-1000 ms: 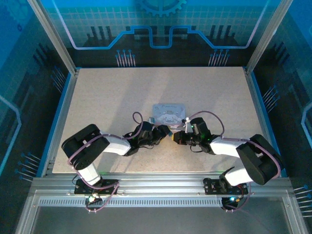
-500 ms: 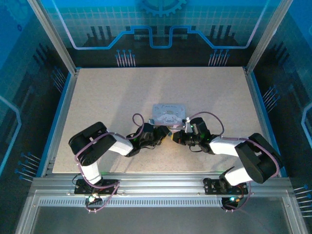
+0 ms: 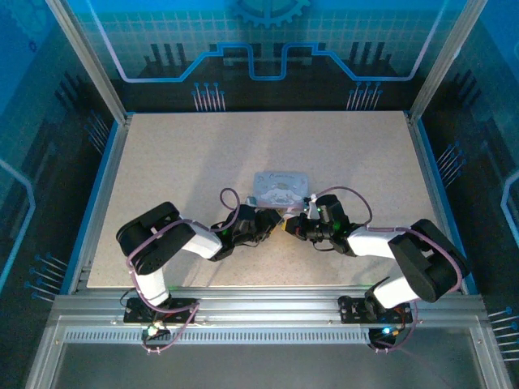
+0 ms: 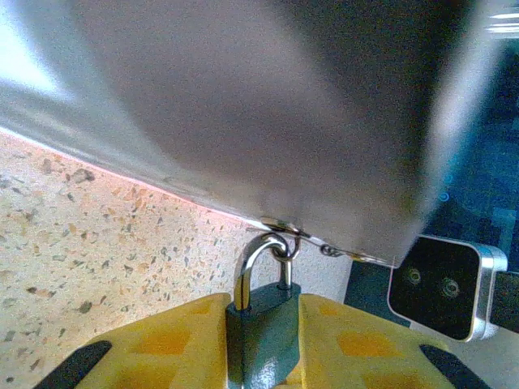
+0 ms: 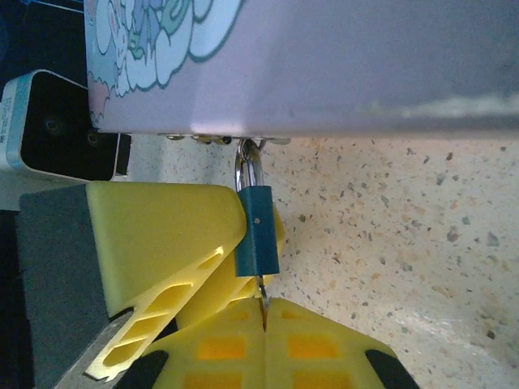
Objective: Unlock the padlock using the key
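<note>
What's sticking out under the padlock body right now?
The key, a thin sliver pinched in the right gripper, meets the underside of the padlock. Its tip is hidden, so how far it sits inside cannot be seen.

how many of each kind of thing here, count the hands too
padlock: 1
key: 1
tin box: 1
hands: 2, left hand and right hand
total: 5
</note>
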You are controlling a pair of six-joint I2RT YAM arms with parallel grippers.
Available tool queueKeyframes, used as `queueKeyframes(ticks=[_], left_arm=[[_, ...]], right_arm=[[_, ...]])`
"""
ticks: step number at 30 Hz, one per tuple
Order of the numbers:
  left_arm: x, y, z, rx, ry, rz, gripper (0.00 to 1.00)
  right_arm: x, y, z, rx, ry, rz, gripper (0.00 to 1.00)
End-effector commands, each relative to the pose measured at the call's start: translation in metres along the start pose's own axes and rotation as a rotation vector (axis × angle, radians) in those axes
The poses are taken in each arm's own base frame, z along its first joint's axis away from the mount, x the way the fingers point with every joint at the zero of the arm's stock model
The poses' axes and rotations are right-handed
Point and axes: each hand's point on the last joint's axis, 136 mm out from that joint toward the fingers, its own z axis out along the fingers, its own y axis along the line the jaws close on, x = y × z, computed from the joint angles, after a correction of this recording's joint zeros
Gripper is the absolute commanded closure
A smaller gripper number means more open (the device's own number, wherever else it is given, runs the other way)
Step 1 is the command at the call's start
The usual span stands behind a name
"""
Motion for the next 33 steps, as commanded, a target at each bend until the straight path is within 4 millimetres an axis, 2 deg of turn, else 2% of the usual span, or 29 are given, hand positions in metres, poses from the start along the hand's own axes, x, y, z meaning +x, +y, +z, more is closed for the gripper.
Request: queueKeyframes(ticks=[1,8,13,16,19,26,30,33], left_arm=[[0.002,-0.007,0.002,0.025,-0.002,0.0,0.78],[0.002,-0.013,0.002,0.04,-0.003,0.004,0.96],[0.0,-0.016,-0.003,0.028,-0.017,0.024,1.0],[-0.001,-0.024,-0.005,0.043,-0.017,0.039,1.0],[0.0,-0.027,-0.006,0.037,-0.01,0.048,1.0],[-0.004,-0.039,-0.008,0.049,-0.006,0.043,1.0],[-0.008,-0.043,-0.011,0.035,-0.009,0.032,1.0],[-0.011,-0.048,-0.014,0.031,-0.006,0.029,1.0]], right_arm=[[0.0,0.019,-0.001,-0.068,0.004,-0.01,0.92],[-0.001,0.013,-0.01,-0.036,-0.015,-0.03,0.81],[-0.003,-0.003,-0.03,0.082,-0.04,-0.128,0.65],[-0.011,-0.002,-0.045,0.142,-0.065,-0.227,0.55],[-0.022,0.013,-0.06,0.149,-0.111,-0.371,0.43],[-0.042,0.054,-0.088,0.143,-0.213,-0.69,0.25],[-0.039,0.071,-0.099,0.158,-0.25,-0.956,0.24],[-0.031,0.072,-0.101,0.216,-0.256,-1.174,0.24]])
